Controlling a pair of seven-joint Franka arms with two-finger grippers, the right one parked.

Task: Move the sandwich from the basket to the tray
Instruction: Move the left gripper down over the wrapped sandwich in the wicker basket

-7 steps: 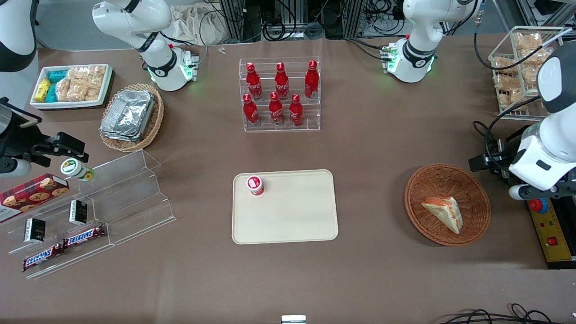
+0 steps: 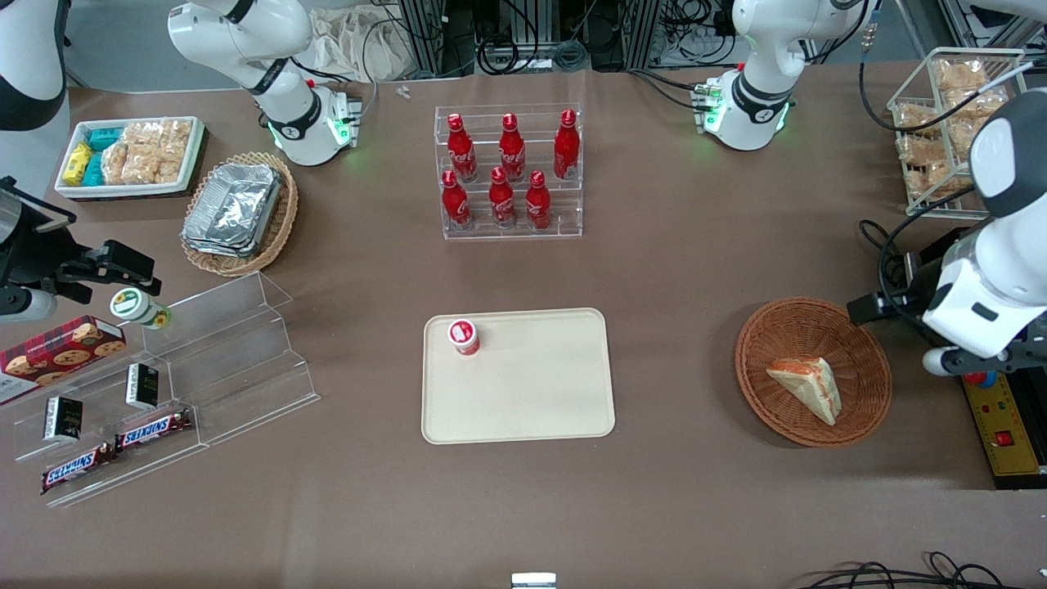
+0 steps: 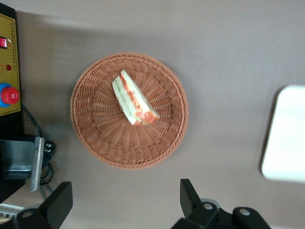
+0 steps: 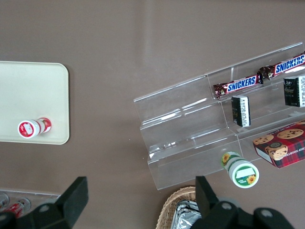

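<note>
On the tray (image 2: 532, 393) stood a small red-capped bottle (image 2: 463, 336). Farther toward the working arm's end, the sandwich (image 2: 806, 387) lay in the basket (image 2: 769, 343). Above the basket's edge hung the gripper (image 3: 126, 202), fingers spread wide and empty, their tips in view.

A small red-capped bottle (image 4: 33, 127) stands on the beige tray (image 4: 43, 86). Clear acrylic shelf (image 4: 190, 129) holds two Snickers bars (image 4: 237, 86); cookie box (image 4: 281, 143) adjacent.
</note>
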